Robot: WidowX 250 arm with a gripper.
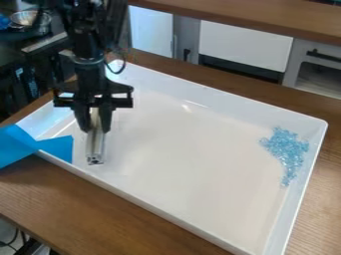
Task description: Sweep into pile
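My gripper (94, 124) hangs over the left part of the white tray (180, 219), shut on a pale, silvery bar (95, 147) that points down toward the tray's near left side. At the tray's right end lies a loose patch of light blue, clear pieces (286, 147), wider at the back and trailing to a thin tail toward the front. The bar and the blue pieces are far apart.
Blue tape (56, 147) lies over the tray's left front corner and onto the wooden table (93, 209). The tray's raised walls bound the space on all sides. Behind stand white and grey cabinets (246, 44), with a metal bowl (31, 19) at the upper left.
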